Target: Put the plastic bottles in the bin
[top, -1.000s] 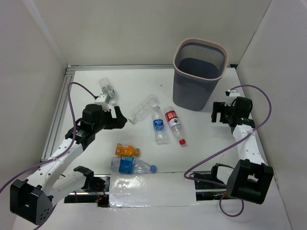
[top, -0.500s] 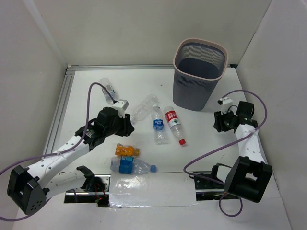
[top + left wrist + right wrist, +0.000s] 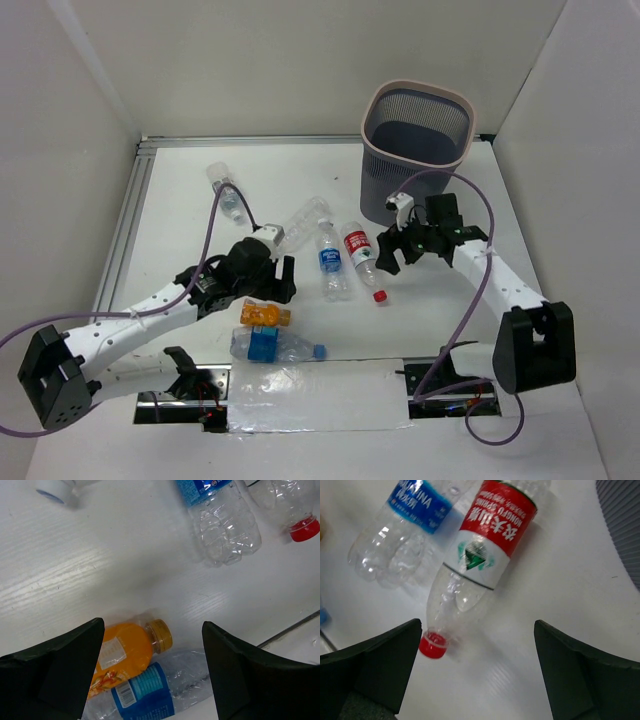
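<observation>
The left gripper (image 3: 152,626) has its fingers spread wide with nothing between them. It hangs just over the short orange bottle (image 3: 125,652), which lies on its side touching the near blue-labelled bottle (image 3: 145,692) at the near edge of the table (image 3: 170,225). The right gripper (image 3: 477,625) is likewise spread and empty, poised above the neck end of the red-labelled bottle (image 3: 480,555), whose red cap (image 3: 432,646) points toward the near side. Just left of that bottle lies the middle blue-labelled bottle (image 3: 332,262), then a clear bottle (image 3: 300,225) lying at a slant, and well off at the far left a sixth bottle (image 3: 227,190). The bin (image 3: 380,185) stands upright at the far right, just beyond the right arm, and no bottle shows in its mouth. By my judgement the task is barely begun: all six bottles lie on the table, none is gripped, and each arm looks set for a pick.
</observation>
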Motion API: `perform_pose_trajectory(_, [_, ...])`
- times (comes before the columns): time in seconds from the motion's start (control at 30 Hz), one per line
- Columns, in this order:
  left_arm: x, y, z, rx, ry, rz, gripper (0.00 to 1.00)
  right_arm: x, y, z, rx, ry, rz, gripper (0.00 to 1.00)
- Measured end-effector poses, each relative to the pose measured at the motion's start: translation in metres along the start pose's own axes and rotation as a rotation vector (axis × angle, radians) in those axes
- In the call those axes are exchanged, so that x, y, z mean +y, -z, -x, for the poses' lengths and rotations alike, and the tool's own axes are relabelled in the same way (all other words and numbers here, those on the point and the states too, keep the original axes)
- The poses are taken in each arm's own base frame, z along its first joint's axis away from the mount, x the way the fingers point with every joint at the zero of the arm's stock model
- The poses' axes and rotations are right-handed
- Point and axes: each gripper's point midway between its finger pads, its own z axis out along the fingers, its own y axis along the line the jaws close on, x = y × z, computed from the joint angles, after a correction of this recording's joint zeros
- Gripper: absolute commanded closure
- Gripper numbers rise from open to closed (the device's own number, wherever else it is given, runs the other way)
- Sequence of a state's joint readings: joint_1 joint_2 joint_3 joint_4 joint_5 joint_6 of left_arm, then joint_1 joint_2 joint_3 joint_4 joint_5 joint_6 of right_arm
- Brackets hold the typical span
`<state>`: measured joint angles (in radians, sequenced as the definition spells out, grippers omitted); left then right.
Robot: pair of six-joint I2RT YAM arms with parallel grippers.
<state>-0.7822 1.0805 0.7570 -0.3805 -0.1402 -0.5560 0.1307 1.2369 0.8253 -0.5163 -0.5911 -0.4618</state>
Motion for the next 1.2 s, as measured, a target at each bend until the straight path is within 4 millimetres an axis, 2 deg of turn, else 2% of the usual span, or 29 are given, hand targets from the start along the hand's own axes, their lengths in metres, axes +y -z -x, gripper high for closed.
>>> perform_pose_trajectory(0.2, [0.000, 0.010, -0.006, -0.016, 0.105, 0.032, 0.08, -0.010, -0.037, 0.018, -0.018, -0.116, -0.114, 0.00])
perform_pose_trajectory(0.4, [0.001, 0.015, -0.008, -0.028, 0.175, 0.049, 0.08, -0.014, -0.060, 0.032, -0.058, -0.154, -0.218, 0.00])
perform_pose_trajectory(0.53, [0.003, 0.017, -0.009, -0.030, 0.201, 0.061, 0.08, -0.019, -0.071, 0.028, -0.070, -0.170, -0.277, 0.00])
perform_pose_trajectory(0.63, [0.003, 0.018, -0.011, -0.027, 0.203, 0.062, 0.08, -0.021, -0.081, 0.007, -0.031, -0.188, -0.289, 0.04])
perform_pose_trajectory(0.83, [-0.001, 0.014, -0.005, -0.048, 0.201, 0.053, 0.08, -0.024, -0.094, -0.024, 0.042, -0.203, -0.299, 0.28])
perform_pose_trajectory(1.0, [-0.002, 0.003, 0.003, -0.070, 0.197, 0.069, 0.05, -0.022, -0.098, -0.022, 0.035, -0.180, -0.278, 0.51])
perform_pose_trajectory(1.03, [-0.002, 0.002, 0.007, -0.081, 0.199, 0.076, 0.05, -0.022, -0.098, -0.021, 0.034, -0.171, -0.271, 0.59])
perform_pose_trajectory(1.13, [-0.002, -0.002, 0.022, -0.112, 0.215, 0.088, 0.07, -0.017, -0.098, -0.019, 0.050, -0.142, -0.239, 0.64])
perform_pose_trajectory(1.2, [0.006, -0.003, 0.043, -0.149, 0.257, 0.108, 0.07, -0.010, -0.094, -0.013, 0.056, -0.113, -0.203, 0.64])
